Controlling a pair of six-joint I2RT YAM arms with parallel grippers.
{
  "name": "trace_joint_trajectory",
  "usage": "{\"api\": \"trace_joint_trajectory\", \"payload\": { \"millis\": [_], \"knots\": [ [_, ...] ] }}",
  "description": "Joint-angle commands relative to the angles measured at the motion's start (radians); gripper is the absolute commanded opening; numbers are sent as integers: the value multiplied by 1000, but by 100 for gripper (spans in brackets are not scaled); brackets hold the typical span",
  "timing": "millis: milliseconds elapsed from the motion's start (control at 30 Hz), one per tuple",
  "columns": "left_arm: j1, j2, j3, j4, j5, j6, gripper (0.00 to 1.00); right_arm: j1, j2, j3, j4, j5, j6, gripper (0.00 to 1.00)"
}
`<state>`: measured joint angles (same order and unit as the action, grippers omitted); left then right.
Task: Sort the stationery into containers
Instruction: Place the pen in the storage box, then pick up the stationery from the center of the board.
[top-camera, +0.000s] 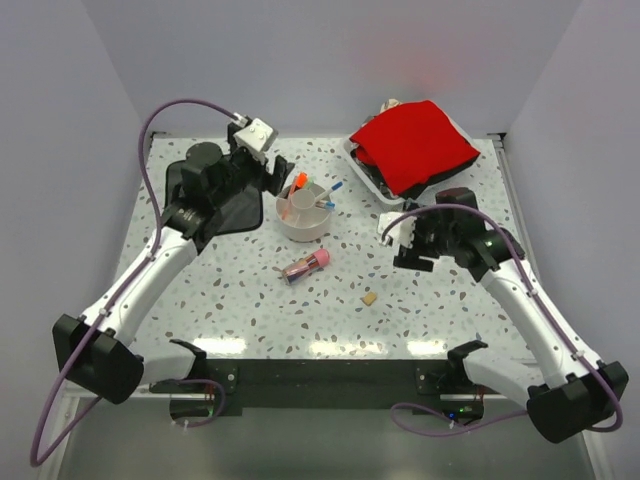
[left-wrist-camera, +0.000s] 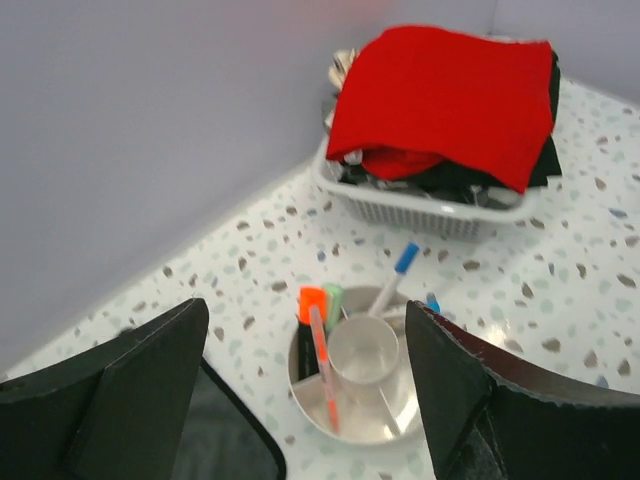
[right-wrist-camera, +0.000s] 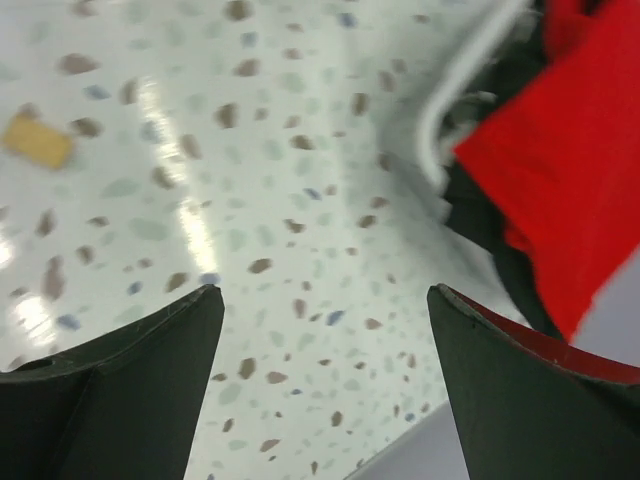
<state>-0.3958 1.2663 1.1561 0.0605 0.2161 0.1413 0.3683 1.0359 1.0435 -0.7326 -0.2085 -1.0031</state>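
The round off-white bowl (top-camera: 302, 214) holds an orange-and-black highlighter (left-wrist-camera: 311, 305), a pale green highlighter (left-wrist-camera: 334, 296), a thin orange pen (left-wrist-camera: 324, 368) and two blue-tipped pens (left-wrist-camera: 393, 274). My left gripper (top-camera: 270, 178) hangs open just behind and left of the bowl (left-wrist-camera: 398, 412), which shows between its empty fingers. The pink-capped clear tube of coloured pencils lies on the table in front of the bowl. A tan eraser block (top-camera: 369, 298) lies further right. My right gripper (top-camera: 402, 248) is open over bare table, and the eraser (right-wrist-camera: 38, 140) sits to its front left.
A white tray (top-camera: 366, 172) with red cloth (top-camera: 412, 145) stands at the back right, close behind my right gripper. A black tray (top-camera: 232, 207) lies under my left arm. Grey walls close in the back and sides.
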Motion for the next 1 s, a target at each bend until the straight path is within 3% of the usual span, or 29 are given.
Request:
{"api": "trace_joint_trajectory", "payload": {
  "millis": [0,167,400,633,967],
  "knots": [
    [18,-42,-48,-271,37,-51,84,14,79,-6,-353,-236,-265,83],
    [69,-45,-102,-278,40,-3,79,31,269,32,-435,-200,-388,68],
    [176,-61,-117,-289,103,-20,79,87,374,15,-349,-200,-572,73],
    [230,-77,-125,-294,97,-12,79,237,518,58,-274,-220,-536,70],
    [264,-107,-134,-310,98,-6,79,277,664,118,-231,-190,-532,61]
  ]
}}
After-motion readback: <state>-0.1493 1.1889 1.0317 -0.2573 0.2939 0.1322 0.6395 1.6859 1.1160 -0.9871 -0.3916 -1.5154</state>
